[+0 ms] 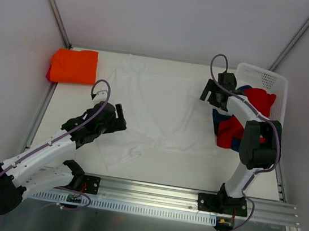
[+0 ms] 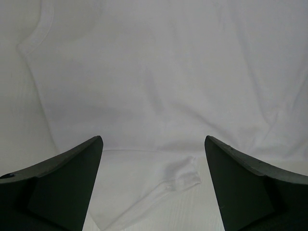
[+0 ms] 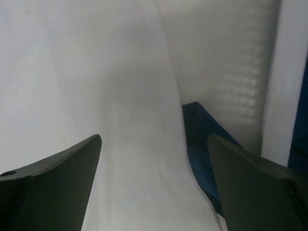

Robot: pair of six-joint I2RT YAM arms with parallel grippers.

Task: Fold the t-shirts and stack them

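A white t-shirt [image 1: 155, 107] lies spread flat across the middle of the table. A folded bright orange t-shirt [image 1: 74, 65] sits at the far left corner. Red [image 1: 259, 101] and blue [image 1: 217, 121] t-shirts spill from the basket at the right. My left gripper [image 1: 121, 119] is open and empty above the white shirt's near left part; its wrist view shows the cloth [image 2: 159, 82] and a rumpled sleeve [image 2: 185, 178]. My right gripper [image 1: 208, 94] is open and empty over the shirt's right edge [image 3: 120, 120], beside blue cloth [image 3: 202, 144].
A white perforated basket [image 1: 270, 80] stands at the far right, holding the coloured shirts. Metal frame posts rise at the back corners. A rail [image 1: 150, 192] runs along the near edge by the arm bases.
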